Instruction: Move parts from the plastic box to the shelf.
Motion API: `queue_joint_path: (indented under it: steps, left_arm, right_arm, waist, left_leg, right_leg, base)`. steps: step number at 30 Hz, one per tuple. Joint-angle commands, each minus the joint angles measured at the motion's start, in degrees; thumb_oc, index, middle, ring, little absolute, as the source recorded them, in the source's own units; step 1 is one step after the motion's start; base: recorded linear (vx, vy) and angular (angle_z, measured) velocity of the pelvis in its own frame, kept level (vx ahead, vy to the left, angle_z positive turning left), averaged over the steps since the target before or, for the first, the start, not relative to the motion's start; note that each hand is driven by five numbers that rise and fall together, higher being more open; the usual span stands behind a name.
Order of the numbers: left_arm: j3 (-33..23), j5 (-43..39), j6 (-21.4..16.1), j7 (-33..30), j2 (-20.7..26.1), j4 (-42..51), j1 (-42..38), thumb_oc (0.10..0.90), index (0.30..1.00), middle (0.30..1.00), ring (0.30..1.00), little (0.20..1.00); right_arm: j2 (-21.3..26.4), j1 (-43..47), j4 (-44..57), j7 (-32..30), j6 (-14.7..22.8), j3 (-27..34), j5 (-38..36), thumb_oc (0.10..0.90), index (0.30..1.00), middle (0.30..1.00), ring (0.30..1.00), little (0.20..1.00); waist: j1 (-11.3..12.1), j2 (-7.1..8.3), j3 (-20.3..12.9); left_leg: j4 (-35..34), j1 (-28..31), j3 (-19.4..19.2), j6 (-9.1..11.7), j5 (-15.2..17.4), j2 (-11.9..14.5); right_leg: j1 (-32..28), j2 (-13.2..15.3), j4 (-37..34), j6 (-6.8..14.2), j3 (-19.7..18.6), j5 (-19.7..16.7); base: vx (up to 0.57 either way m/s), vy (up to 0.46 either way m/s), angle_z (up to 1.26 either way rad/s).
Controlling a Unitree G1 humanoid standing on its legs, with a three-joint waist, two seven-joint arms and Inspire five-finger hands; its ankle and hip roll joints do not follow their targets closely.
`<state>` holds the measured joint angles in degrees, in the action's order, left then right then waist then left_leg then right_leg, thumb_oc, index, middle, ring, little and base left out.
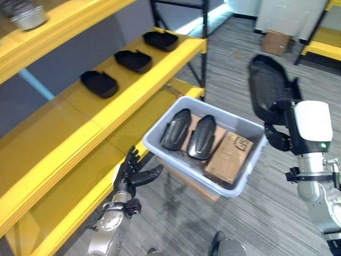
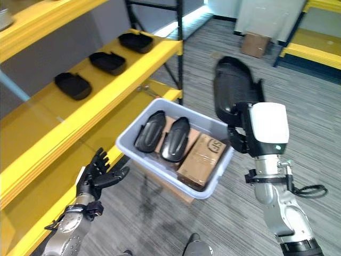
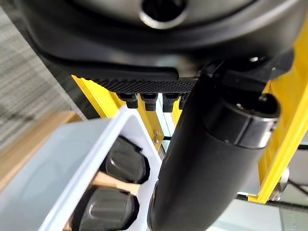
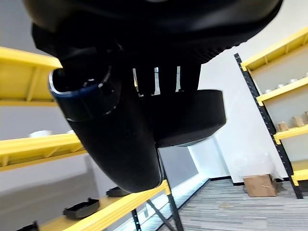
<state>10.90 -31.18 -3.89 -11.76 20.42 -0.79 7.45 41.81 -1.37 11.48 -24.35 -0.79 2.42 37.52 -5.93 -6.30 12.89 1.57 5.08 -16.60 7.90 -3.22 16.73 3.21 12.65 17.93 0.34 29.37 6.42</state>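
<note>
**Right hand holding one part aloft; left hand spread by the box**

Starting at my left: the yellow shelf [image 1: 64,114] runs along that side. Three black parts sit in a row on its middle level: near one [image 1: 99,84], middle one [image 1: 133,60], far one [image 1: 160,40], each apart from the next. On the upper level I see a grey metal object [image 1: 27,16] at the corner of the view.

Left arm comes up from lower left. Left hand [image 1: 133,175] has its fingers spread and straight, thumb pointing toward the plastic box [image 1: 250,170]; it holds nothing. It sits just beside the box's near-left wall, between the box and the lower shelf edge. Whether it touches the box I cannot tell.

The box is tilted relative to the shelf and rests on a wooden stand [image 1: 198,188]. Inside: two black parts side by side, left [image 1: 175,129] and right [image 1: 201,136], with a cardboard carton [image 1: 230,154] on their right.

Right arm is raised, forearm upright. Right hand [image 2: 241,128] is closed round the lower end of a black part [image 2: 232,85], which stands up above the hand, clear of the box and to its right. In the right wrist view the fingers [image 4: 166,79] curl over the part's rim.

Far back on the carpet, a cardboard box [image 1: 276,42].
</note>
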Motion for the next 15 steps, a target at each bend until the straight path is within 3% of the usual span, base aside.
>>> queue_joint_path:
  steps: [1,6,7,15]
  left_arm:
    - [-5.4,1.2,-5.2,1.0,2.5,5.5,-1.4,0.900,1.000,1.000,1.000,1.000]
    - [-6.8,2.8,-5.6,1.0,3.4,5.9,-0.6,0.900,1.000,1.000,1.000,1.000]
    - [-7.4,3.0,-5.5,0.6,3.2,5.8,0.3,0.900,1.000,1.000,1.000,1.000]
    - [-8.0,3.6,-5.7,0.9,2.3,6.3,1.8,0.900,1.000,1.000,1.000,1.000]
  right_arm:
    - [1.0,4.9,4.4,-6.7,2.7,4.5,0.7,0.400,0.300,0.300,0.300,0.300]
    - [0.2,3.9,5.0,-6.3,2.6,5.4,1.8,0.400,0.300,0.300,0.300,0.300]
    - [-0.6,3.8,4.8,-5.8,2.5,5.0,2.0,0.400,0.300,0.300,0.300,0.300]
    - [-2.2,4.3,4.8,-4.1,2.3,2.5,2.5,0.400,0.300,0.300,0.300,0.300]
  waist:
    - [0.2,2.93,-3.6]
    - [1.4,3.88,-4.1]
    - [2.1,4.40,-4.7]
    - [3.5,5.82,-5.6]
  left_leg:
    - [0.1,-1.5,1.2,0.7,0.9,0.6]
    - [-1.6,-0.6,0.5,-0.3,2.2,-2.2]
    - [-4.4,0.3,-0.3,-0.9,2.2,-3.9]
    - [-6.2,0.1,0.5,-1.8,2.8,-6.1]
  right_leg:
    - [-5.6,-0.1,-5.1,3.5,-4.8,4.8]
    - [-7.0,2.4,-7.7,6.0,-3.4,1.4]
    - [-7.6,3.4,-9.9,7.5,-2.8,-0.8]
    - [-9.1,4.4,-14.4,9.5,-1.7,-4.2]
  base:
    - [0.05,0.139,0.48]
    - [0.06,0.218,0.14]
    - [0.04,0.227,-0.11]
    - [0.02,0.107,0.06]
